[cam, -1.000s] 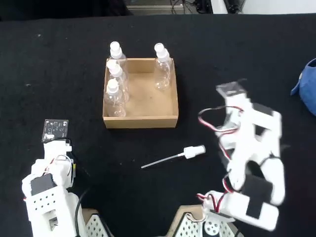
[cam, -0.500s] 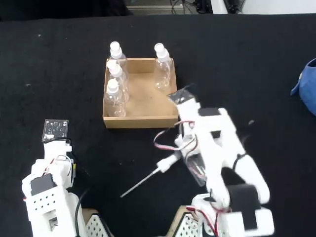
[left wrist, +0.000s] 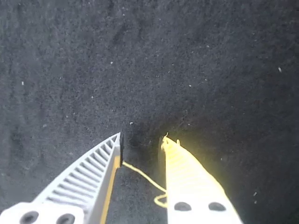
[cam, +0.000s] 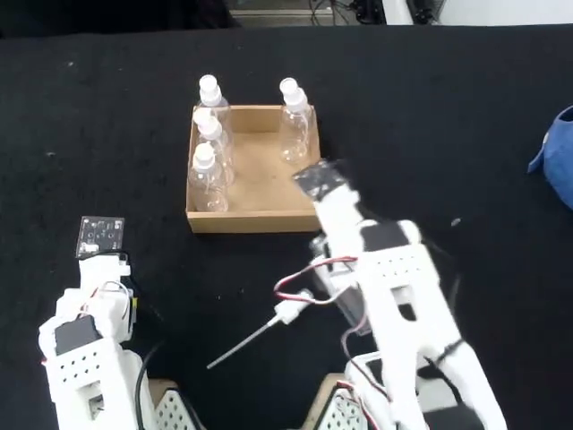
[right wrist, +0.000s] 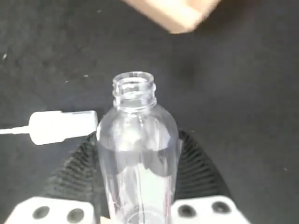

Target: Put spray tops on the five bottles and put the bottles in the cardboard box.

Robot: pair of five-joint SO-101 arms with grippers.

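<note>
The right gripper [right wrist: 140, 144] is clamped around the body of a clear bottle [right wrist: 134, 93], with a ribbed finger [right wrist: 77, 163] pressed to each side. The bottle's threaded neck is bare and points away from the wrist. Just beside the bottle's shoulder the loose spray top [right wrist: 63, 127] lies on the black cloth [right wrist: 243, 84]. In the high view its thin tube [cam: 237, 349] trails toward the near edge of the table. Beyond the bottle's mouth, a little way off, stands the cardboard box [cam: 255, 219]. It holds four capped bottles [cam: 204, 175], all upright: three in a row along one side wall and one in the far corner of the opposite side. At the near left of the table the left gripper [left wrist: 141, 137] sits low over bare cloth. Its fingers are a narrow gap apart with nothing between them, and a yellow thread crosses the gap.
</note>
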